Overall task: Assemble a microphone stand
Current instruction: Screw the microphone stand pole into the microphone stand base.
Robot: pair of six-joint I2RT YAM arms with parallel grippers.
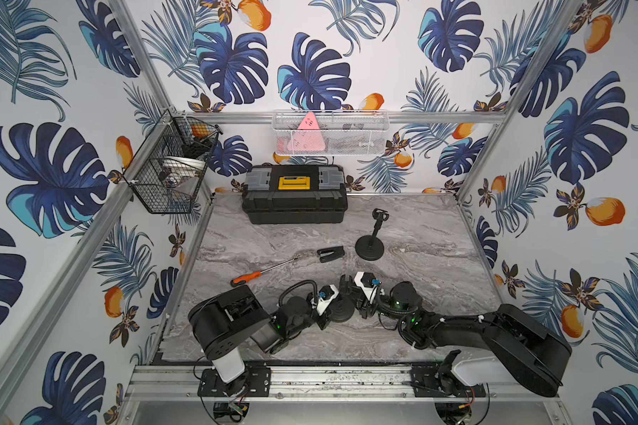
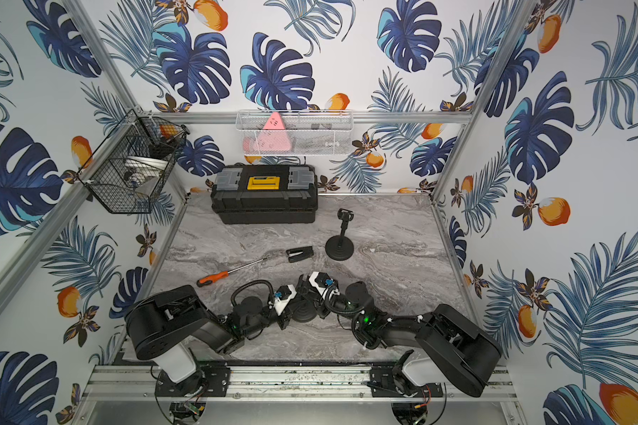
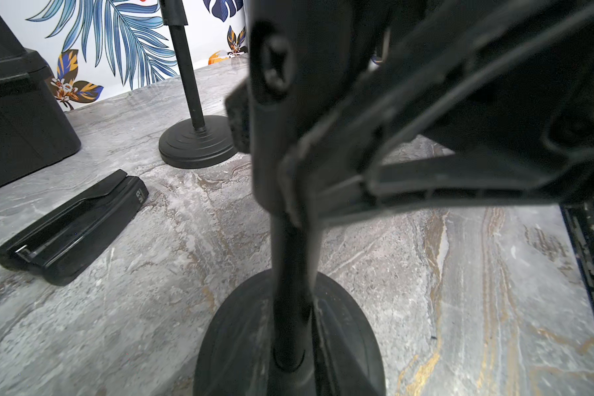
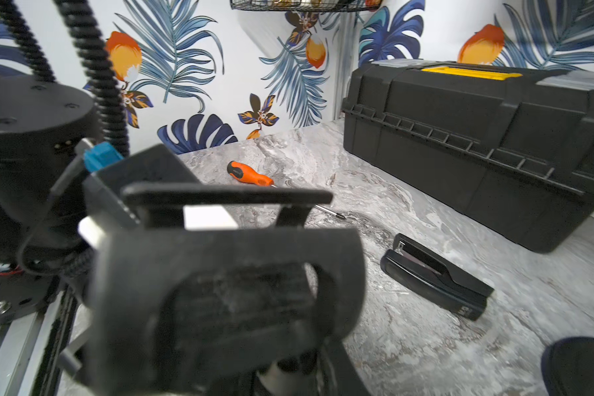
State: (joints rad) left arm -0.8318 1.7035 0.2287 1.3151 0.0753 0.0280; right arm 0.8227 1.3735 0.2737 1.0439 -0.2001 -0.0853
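1. Front-centre on the bench point(image 1: 439, 294), you have the near stand point(image 1: 342, 311) upright on its round base, between the two arms. The left wrist view shows its pole point(image 3: 288, 274) rising from the base into a thicker black top piece with a cross-head screw.
2. Your right gripper point(image 3: 302, 192) reaches in where the pole meets the top piece. Its jaws look closed around the pole there.
3. Your left gripper point(image 1: 328, 316) sits low, close against the same stand by the base. Its jaws are hidden behind the wrist and the stand, so you cannot tell whether they grip.
4. A black stapler point(image 1: 330, 254) lies flat just behind, apart from the near stand.
5. The far stand point(image 1: 370, 243) is upright beside the stapler, on its right, with a clip on top.
6. An orange-handled screwdriver point(image 1: 262, 273) lies flat left of the stapler, tip pointing toward it.
7. A black toolbox point(image 1: 294, 195) sits against the back wall, lid down, yellow latch on top.
8. A black wire basket point(image 1: 170, 165) hangs on the left frame. A white wire basket point(image 1: 330, 134) hangs on the back rail and holds a pink triangular item.
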